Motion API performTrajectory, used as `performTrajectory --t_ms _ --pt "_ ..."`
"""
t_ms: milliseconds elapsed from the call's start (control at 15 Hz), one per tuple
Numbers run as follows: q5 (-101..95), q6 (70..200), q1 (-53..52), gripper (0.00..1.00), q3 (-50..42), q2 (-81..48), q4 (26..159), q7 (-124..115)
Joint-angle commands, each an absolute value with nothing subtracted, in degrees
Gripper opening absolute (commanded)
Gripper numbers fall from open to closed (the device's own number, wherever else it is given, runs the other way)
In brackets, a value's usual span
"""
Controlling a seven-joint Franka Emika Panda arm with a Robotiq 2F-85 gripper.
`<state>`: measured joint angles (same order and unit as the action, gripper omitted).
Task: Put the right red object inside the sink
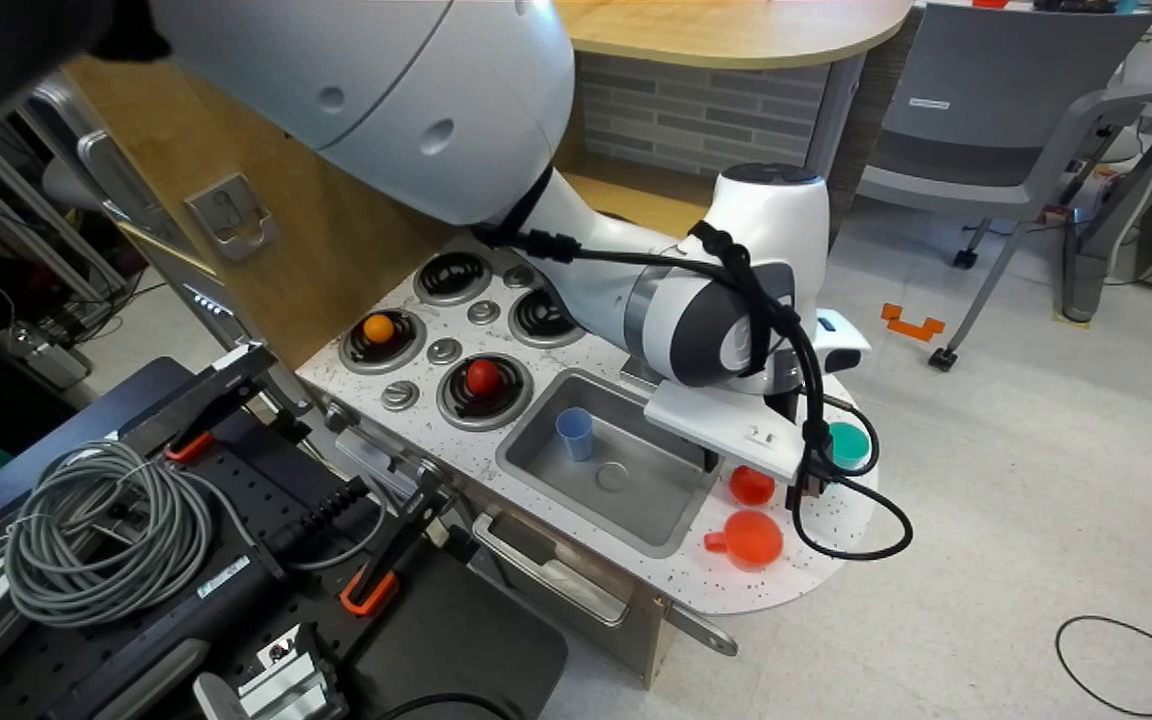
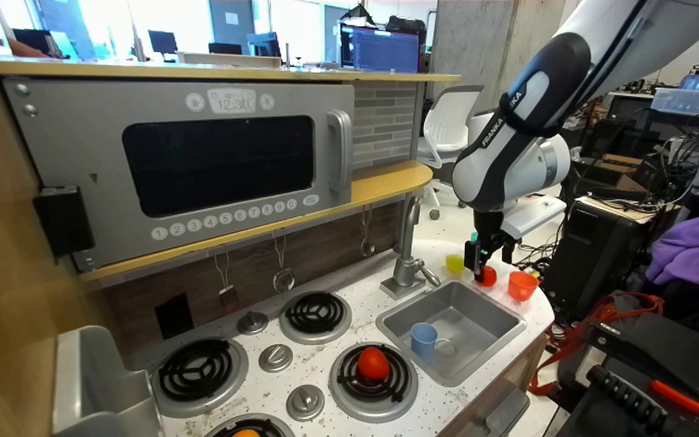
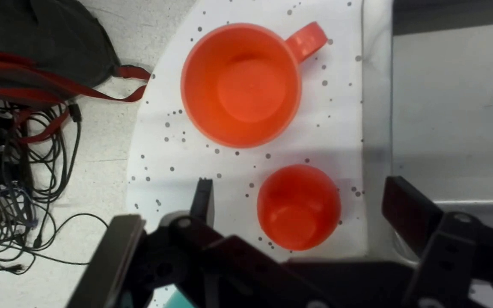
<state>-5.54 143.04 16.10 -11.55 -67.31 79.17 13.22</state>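
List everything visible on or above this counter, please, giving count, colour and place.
Sink: one, grey, in counter
Faucet: one, grey, beside sink
Cup: one, blue, in sink
Mug: one, orange-red, on counter
Small toy: one, red, beside sink
Yellow toy: one, yellow, on counter
Teal toy: one, teal, on counter
Burners: four, black, on counter
Knobs: four, grey, among burners
Round toys: two, red and orange, on burners
Shelf: one, tan, above counter
Microwave: one, grey, above shelf
Hanging items: three, colours unclear, under shelf
Arm: one, mostly white, above counter
Gripper: one, black, open, astride small toy
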Motion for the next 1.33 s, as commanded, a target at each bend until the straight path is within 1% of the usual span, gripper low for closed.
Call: performTrajectory --t_ms 0,200,267,400,467,733,1000,1267 --pt "-7.0 140.8 17.8 1.00 -10.5 -72.1 72.4 15.2" --pt "-7.0 140.6 17.9 1.00 -10.6 -74.3 69.1 15.9" --pt "-7.1 140.6 18.0 0.78 -10.6 -74.8 68.1 16.2" --pt "-7.2 140.4 18.1 0.66 -10.6 -75.3 66.8 16.9" --pt "-7.1 140.4 18.1 0.56 -10.5 -75.3 66.4 17.3" --pt "-7.1 141.8 18.2 0.27 -9.6 -72.5 69.1 19.6" --pt "-5.6 143.0 17.1 0.25 -10.4 -68.9 73.3 21.6" --pt "-5.4 146.1 16.4 0.25 -8.6 -60.3 84.7 24.5"
